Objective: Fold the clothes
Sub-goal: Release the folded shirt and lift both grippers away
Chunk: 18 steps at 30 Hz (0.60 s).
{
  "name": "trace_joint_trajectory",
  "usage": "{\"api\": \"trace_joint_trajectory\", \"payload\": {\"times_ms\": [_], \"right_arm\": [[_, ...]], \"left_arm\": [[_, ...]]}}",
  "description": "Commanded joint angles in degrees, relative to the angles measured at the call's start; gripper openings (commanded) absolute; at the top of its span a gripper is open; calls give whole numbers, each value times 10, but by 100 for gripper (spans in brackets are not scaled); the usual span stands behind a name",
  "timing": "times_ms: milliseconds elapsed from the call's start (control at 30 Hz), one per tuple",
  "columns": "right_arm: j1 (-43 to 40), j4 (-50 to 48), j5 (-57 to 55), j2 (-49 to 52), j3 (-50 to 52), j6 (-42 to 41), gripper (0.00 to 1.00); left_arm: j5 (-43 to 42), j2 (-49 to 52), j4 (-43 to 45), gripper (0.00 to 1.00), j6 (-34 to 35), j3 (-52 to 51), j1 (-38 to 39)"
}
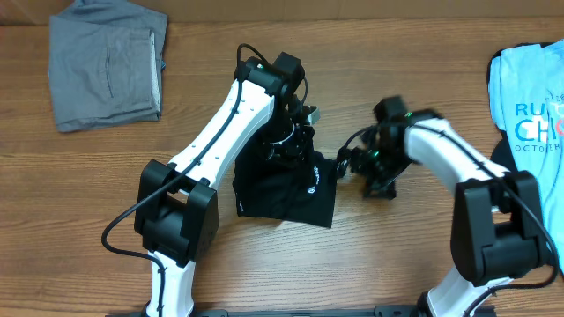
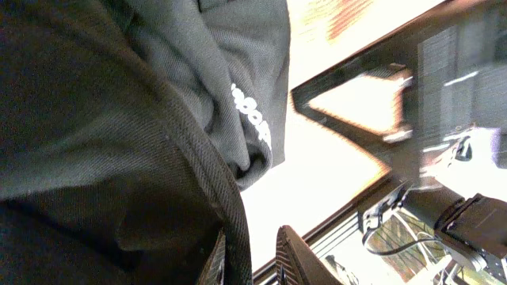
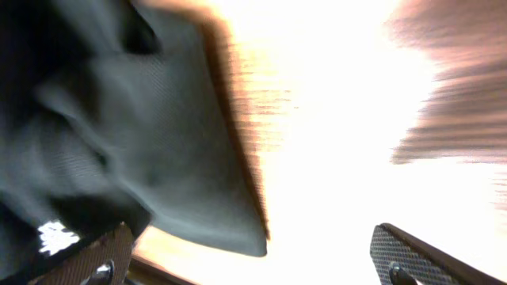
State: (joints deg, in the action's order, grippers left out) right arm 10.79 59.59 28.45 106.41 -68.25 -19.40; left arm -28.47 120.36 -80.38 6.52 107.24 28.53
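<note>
A black garment (image 1: 286, 187) with a small white logo lies bunched at the table's centre. My left gripper (image 1: 295, 134) is at its far edge. In the left wrist view the fingers (image 2: 255, 260) stand close together with the garment's hem (image 2: 230, 198) between them. My right gripper (image 1: 352, 164) is at the garment's right edge. In the right wrist view its fingers (image 3: 253, 257) are wide apart, and a corner of the black cloth (image 3: 158, 150) lies loose between them, touching neither. That view is blurred.
A folded grey garment (image 1: 106, 66) lies at the far left corner. A light blue T-shirt (image 1: 529, 92) with printed lettering lies at the far right edge. The wooden table (image 1: 414, 246) is bare at the front.
</note>
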Motion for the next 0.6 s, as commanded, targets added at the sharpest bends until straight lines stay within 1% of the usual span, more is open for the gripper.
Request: {"api": "trace_joint_trajectory", "payload": {"times_ms": [0, 100, 167, 267, 300, 367, 400, 567], "right_arm": [[-42, 65, -52, -2, -87, 34, 100], [-68, 107, -72, -3, -130, 42, 100], [-85, 131, -74, -5, -155, 47, 100], [-103, 156, -74, -10, -181, 49, 100], [-109, 163, -74, -13, -187, 50, 100], [-118, 174, -74, -18, -196, 53, 100], [-122, 179, -74, -22, -198, 53, 100], [-144, 188, -74, -56, -200, 53, 100]], "left_arm": [[-14, -16, 15, 26, 14, 7, 8], [-16, -16, 27, 30, 14, 7, 17], [-16, -16, 38, 36, 14, 7, 29], [-17, -16, 52, 40, 12, 7, 49], [-18, -16, 56, 43, 12, 7, 57], [-21, -16, 59, 55, 12, 7, 72], [-21, -16, 59, 57, 12, 7, 82], [-22, -17, 56, 54, 12, 8, 104]]}}
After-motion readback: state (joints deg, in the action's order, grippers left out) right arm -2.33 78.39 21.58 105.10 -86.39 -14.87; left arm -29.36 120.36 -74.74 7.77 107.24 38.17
